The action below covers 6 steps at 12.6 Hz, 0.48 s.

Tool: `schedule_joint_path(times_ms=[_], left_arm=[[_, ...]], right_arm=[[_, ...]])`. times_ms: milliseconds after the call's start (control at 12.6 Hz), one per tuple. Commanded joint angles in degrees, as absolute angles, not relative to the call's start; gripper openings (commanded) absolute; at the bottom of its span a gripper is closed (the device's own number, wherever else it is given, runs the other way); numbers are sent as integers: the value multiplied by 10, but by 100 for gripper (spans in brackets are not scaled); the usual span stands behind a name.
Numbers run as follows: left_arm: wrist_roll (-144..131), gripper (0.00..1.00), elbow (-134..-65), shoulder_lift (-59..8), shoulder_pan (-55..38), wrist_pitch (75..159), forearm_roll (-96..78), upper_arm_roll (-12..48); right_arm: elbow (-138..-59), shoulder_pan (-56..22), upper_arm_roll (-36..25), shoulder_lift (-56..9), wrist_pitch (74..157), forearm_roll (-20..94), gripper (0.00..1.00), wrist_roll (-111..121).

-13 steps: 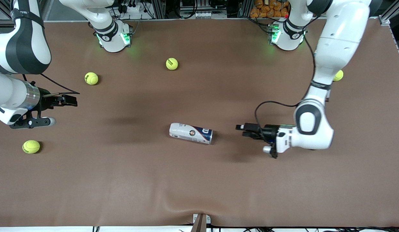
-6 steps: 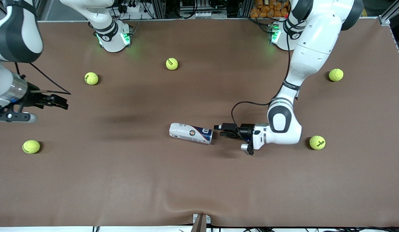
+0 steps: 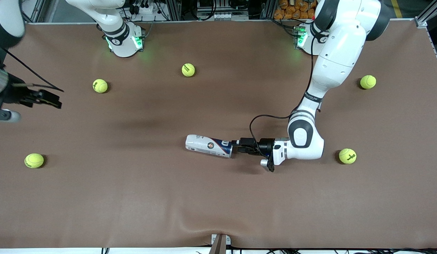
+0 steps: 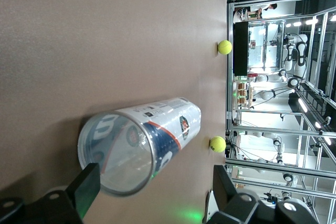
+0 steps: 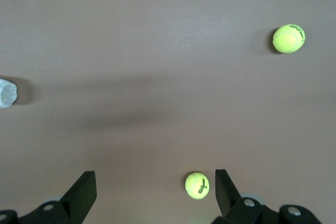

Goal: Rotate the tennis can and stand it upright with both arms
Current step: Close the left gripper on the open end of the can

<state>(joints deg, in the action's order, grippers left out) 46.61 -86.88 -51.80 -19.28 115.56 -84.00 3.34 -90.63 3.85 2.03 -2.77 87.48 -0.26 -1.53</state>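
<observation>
Moved since earlier frames: left gripper (image 3: 234,146) has come in from the left arm's end of the table to the can's metal-rimmed end; right gripper (image 3: 50,100) has drawn back toward the table edge at the right arm's end.

Can (image 3: 208,145): lies on its side mid-table, white end toward the right arm's end, rimmed end toward the left gripper. Label white, dark blue, red. In the left wrist view the can (image 4: 140,144) shows its clear round end; no balls can be made out inside.

Left gripper: low at the rimmed end, fingers (image 4: 85,186) spread, one at each side of the end, not yet pressing it.

Right gripper: fingers (image 5: 84,191) spread, holding nothing, over bare table; the arm is moving.

Balls, five, loose on the table (image 3: 133,197): two (image 3: 188,70) (image 3: 100,85) nearer the bases; one (image 3: 34,160) at the right arm's end; two (image 3: 368,82) (image 3: 347,156) at the left arm's end.

Open room: broad bare cloth nearer the camera than the can, and between the can and the right gripper.
</observation>
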Motion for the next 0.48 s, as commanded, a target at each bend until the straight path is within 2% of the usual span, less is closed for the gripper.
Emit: schedule_joint_path(times_ms=[0,159,238,397], left_arm=[[477,86,-849,-531,-204,1162,-858,32],[477,86,-849,-533,-212,1170,-870,32],[477,80,-849,-532,-214,1174,-872,32],[478,57,-849,-533,-215,1176,-872,31]], right_arm=[[-877,43,25,-18,841,7,100,-20],[-882,47,23,4,841,7,100,-19],[-882,51,24,10,840,7,100,-19],[-880,50,24,17,833,7,100,-21]])
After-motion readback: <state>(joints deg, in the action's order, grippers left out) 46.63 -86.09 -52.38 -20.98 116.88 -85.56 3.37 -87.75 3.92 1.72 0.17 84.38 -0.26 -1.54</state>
